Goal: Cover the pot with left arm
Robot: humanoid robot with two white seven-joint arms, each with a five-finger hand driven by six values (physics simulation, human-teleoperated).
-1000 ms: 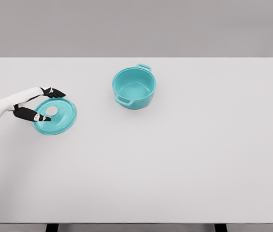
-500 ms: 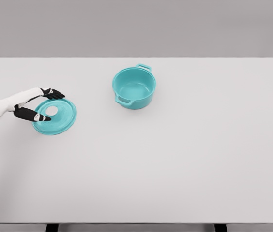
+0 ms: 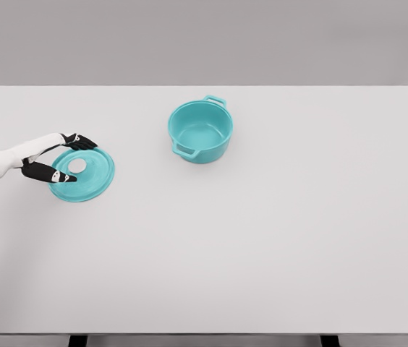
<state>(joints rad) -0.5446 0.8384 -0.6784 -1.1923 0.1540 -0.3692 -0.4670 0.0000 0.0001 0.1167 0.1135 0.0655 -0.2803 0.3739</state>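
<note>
My left hand (image 3: 58, 157), fingers apart, straddles the teal lid's (image 3: 87, 177) left edge, well left of the open pot (image 3: 200, 131) on the desk (image 3: 262, 238).

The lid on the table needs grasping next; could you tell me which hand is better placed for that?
Left. The left hand is already at the teal lid, fingers spread over its left edge; no right arm is in view.
</note>
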